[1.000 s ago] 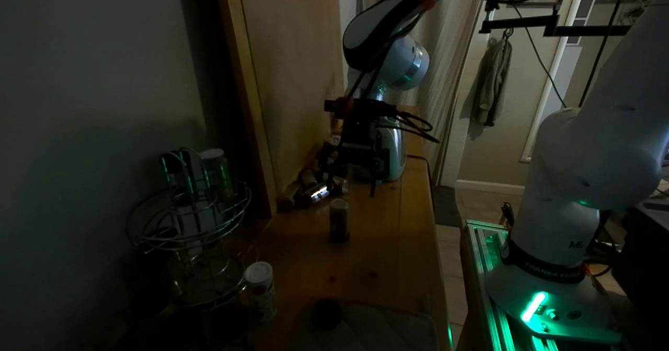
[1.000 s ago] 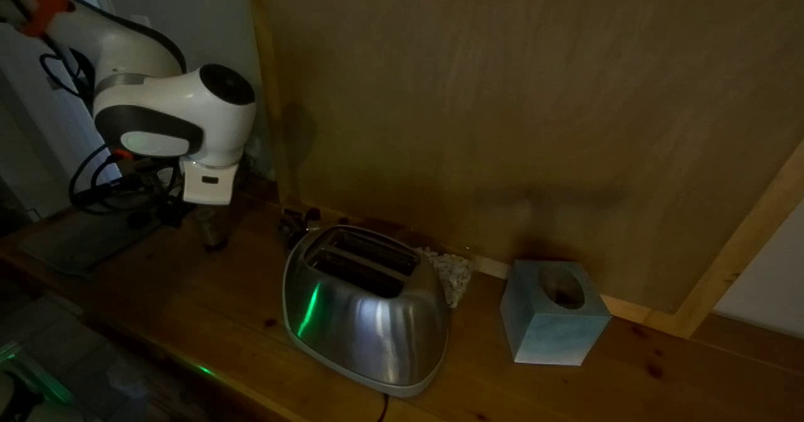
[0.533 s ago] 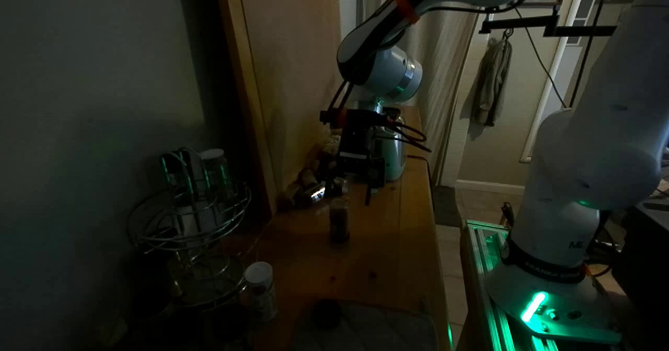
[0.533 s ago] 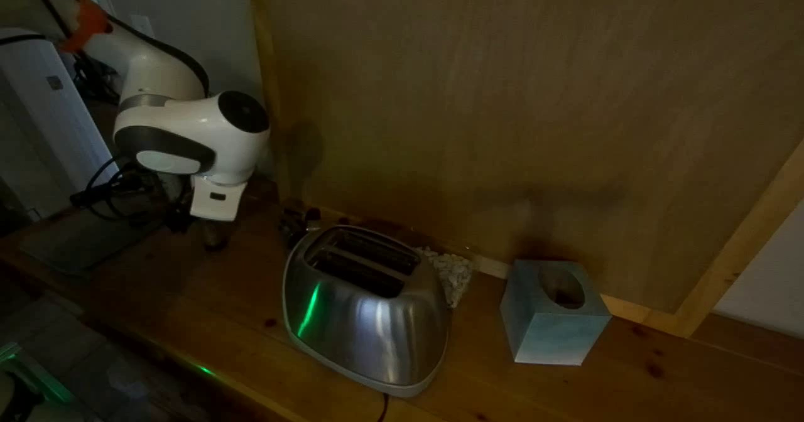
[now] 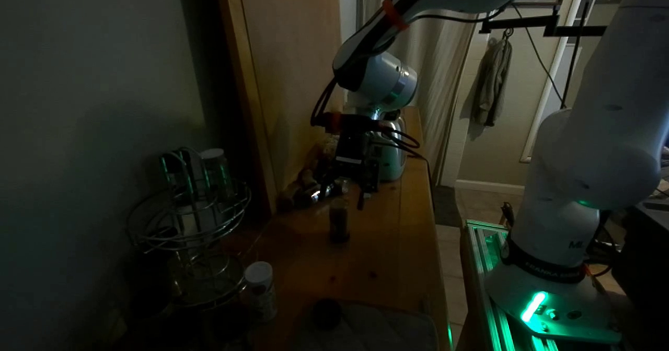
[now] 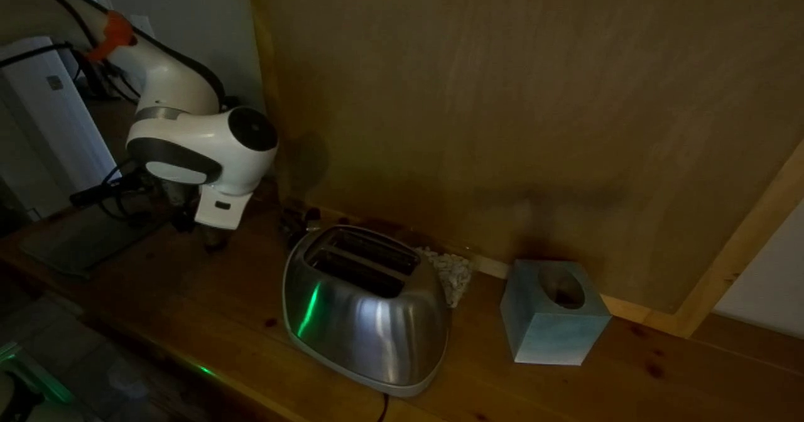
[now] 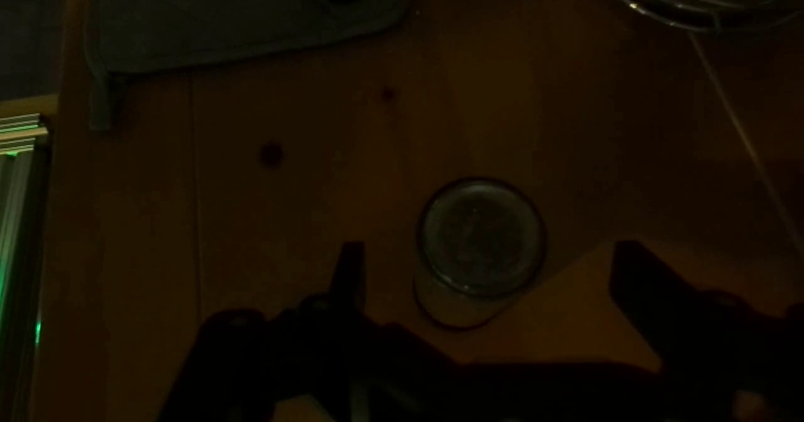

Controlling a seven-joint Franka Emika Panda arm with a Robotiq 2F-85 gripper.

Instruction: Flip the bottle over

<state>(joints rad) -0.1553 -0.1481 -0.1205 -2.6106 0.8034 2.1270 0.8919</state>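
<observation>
The bottle [image 5: 338, 224] (glassy, cylindrical) stands on knotty wood [image 5: 389, 249].

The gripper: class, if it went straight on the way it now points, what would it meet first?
The bottle, most likely: in the wrist view it appears between the fingertips of the open gripper. Depth is unclear there, so the fingertips may pass either side of it.

All views share the bottle [image 7: 481, 240] — wrist view closest, facing downward.
</observation>
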